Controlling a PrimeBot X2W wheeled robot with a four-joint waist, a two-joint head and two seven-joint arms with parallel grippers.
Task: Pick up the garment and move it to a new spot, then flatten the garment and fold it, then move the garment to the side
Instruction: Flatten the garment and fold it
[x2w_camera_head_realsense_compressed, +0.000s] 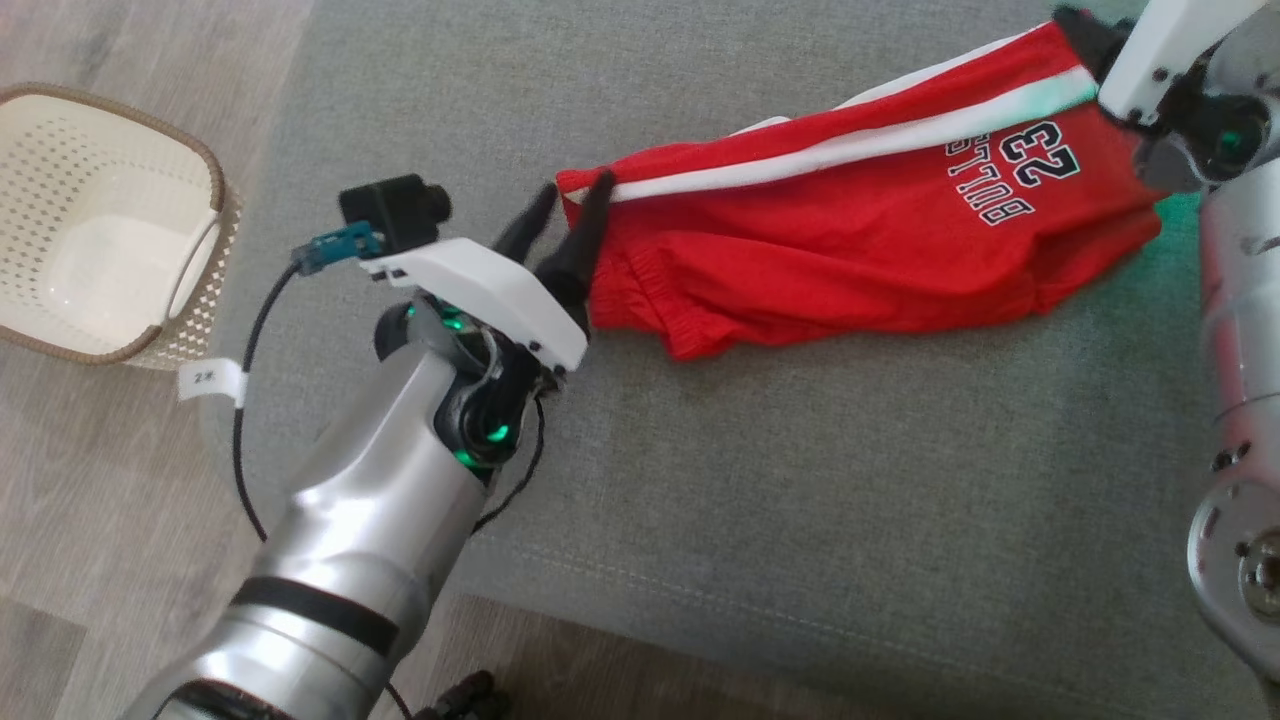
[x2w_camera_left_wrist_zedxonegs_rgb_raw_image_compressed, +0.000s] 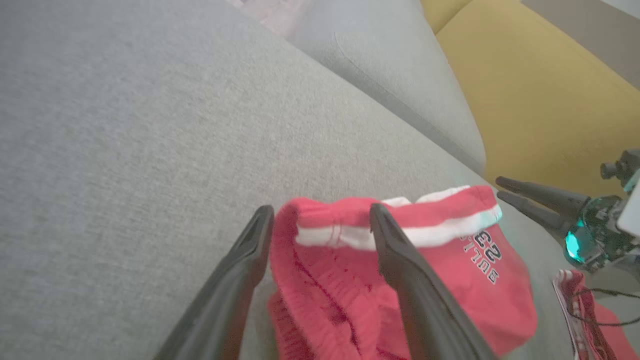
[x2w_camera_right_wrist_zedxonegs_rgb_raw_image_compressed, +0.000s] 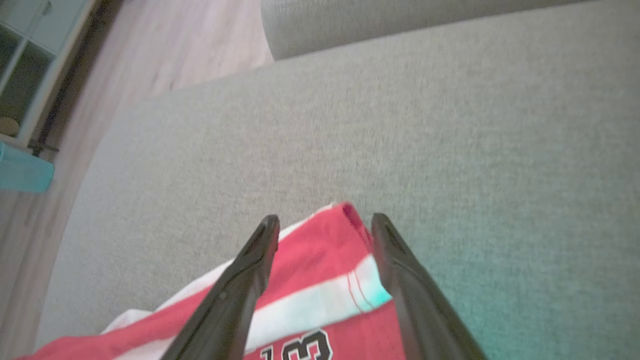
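The garment (x2w_camera_head_realsense_compressed: 860, 230) is a pair of red shorts with white side stripes and "BULLS 23" print, lying stretched out and partly creased on the grey sofa seat (x2w_camera_head_realsense_compressed: 800, 480). My left gripper (x2w_camera_head_realsense_compressed: 570, 215) is open at the shorts' left end, and in the left wrist view the garment (x2w_camera_left_wrist_zedxonegs_rgb_raw_image_compressed: 340, 280) lies loose between the spread fingers of the left gripper (x2w_camera_left_wrist_zedxonegs_rgb_raw_image_compressed: 320, 215). My right gripper (x2w_camera_head_realsense_compressed: 1085, 35) is at the shorts' far right corner. In the right wrist view the right gripper (x2w_camera_right_wrist_zedxonegs_rgb_raw_image_compressed: 325, 220) is open, with the garment (x2w_camera_right_wrist_zedxonegs_rgb_raw_image_compressed: 320, 285) corner lying between its fingers, unpinched.
A cream woven basket (x2w_camera_head_realsense_compressed: 210, 200) stands on the wooden floor left of the sofa. The seat's front edge (x2w_camera_head_realsense_compressed: 620, 590) runs near my left arm. A yellow cushion (x2w_camera_left_wrist_zedxonegs_rgb_raw_image_compressed: 530, 100) and a grey armrest (x2w_camera_left_wrist_zedxonegs_rgb_raw_image_compressed: 400, 75) lie beyond the shorts. Another red cloth (x2w_camera_left_wrist_zedxonegs_rgb_raw_image_compressed: 600, 320) shows near my right arm.
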